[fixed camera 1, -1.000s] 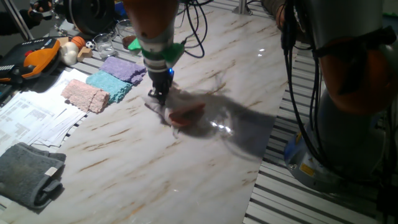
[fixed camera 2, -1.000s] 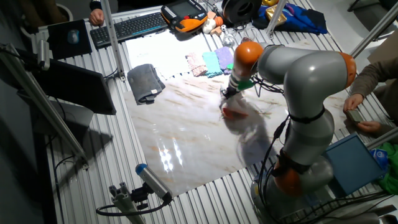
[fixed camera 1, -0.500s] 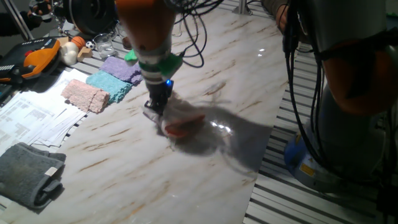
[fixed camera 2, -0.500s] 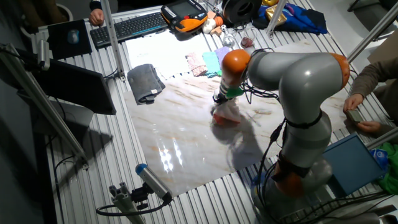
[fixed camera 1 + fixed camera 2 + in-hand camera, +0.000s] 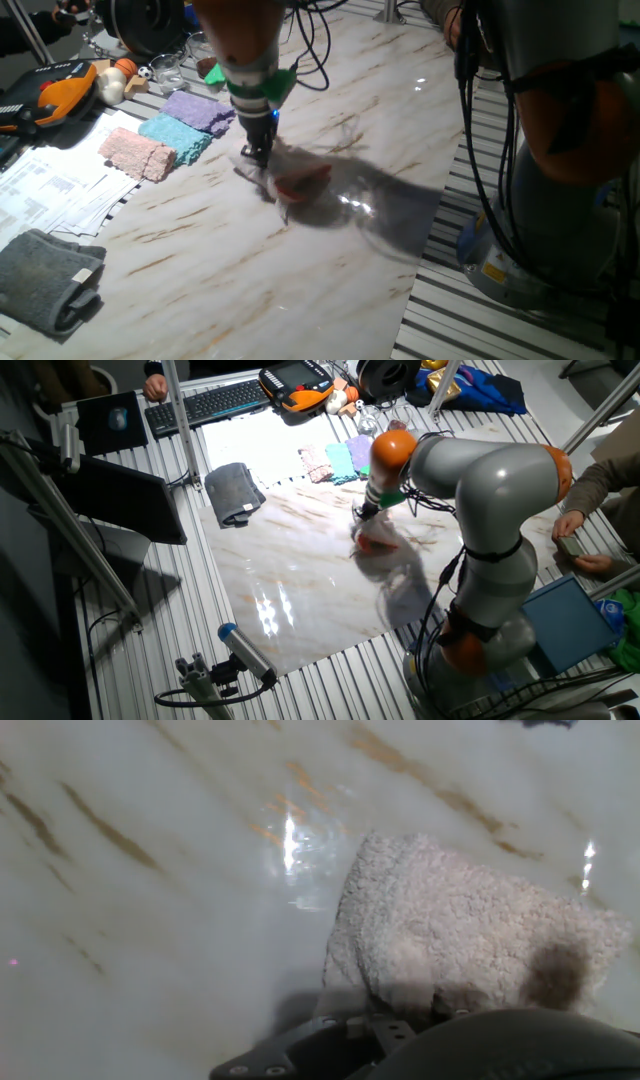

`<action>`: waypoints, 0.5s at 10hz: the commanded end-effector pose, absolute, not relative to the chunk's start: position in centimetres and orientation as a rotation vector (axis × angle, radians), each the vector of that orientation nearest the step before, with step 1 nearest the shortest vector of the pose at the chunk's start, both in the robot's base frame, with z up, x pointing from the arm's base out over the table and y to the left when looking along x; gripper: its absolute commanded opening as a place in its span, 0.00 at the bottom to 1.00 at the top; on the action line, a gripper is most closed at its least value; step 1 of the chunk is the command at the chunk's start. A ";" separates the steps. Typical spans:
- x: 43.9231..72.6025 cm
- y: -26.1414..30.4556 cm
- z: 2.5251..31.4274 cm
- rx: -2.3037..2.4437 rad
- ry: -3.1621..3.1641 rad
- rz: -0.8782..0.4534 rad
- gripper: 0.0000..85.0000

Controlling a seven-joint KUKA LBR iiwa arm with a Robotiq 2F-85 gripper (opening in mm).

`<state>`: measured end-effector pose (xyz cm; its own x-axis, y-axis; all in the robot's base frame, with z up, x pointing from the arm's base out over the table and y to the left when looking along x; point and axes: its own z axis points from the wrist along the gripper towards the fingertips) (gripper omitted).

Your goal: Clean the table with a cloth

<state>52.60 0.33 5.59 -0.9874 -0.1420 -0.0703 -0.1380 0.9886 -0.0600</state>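
The cloth point(image 5: 300, 184) is a pale fluffy towel with an orange-red edge, lying bunched on the white veined marble table point(image 5: 200, 250). My gripper point(image 5: 257, 160) points straight down and is shut on the cloth's left end, pressing it onto the tabletop. In the other fixed view the gripper point(image 5: 362, 516) stands over the cloth point(image 5: 377, 545) near the table's middle point(image 5: 290, 580). In the hand view the fluffy cloth point(image 5: 460, 930) spreads out from under the hand over the glossy table point(image 5: 150, 920). The fingertips are hidden by the cloth.
A salmon-pink cloth point(image 5: 138, 153), a teal cloth point(image 5: 175, 135) and a purple cloth point(image 5: 197, 108) lie in a row at the table's left edge. A grey towel point(image 5: 45, 280) lies at the near left. Papers point(image 5: 55, 185) and an orange pendant point(image 5: 55, 95) sit beyond. The robot base point(image 5: 560, 150) stands right.
The gripper slid the cloth toward the near left half a second ago, then back to the right and farther away, to about where it was one second ago.
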 end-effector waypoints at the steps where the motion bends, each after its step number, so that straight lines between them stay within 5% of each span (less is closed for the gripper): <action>1: 52.6 -3.1 5.4 -0.236 3.052 -0.091 0.00; 5: 52.3 -7.3 5.5 -0.320 3.035 -0.087 0.00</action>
<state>52.33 -4.63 5.47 -0.9746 -0.2088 -0.0814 -0.2038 0.9768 -0.0656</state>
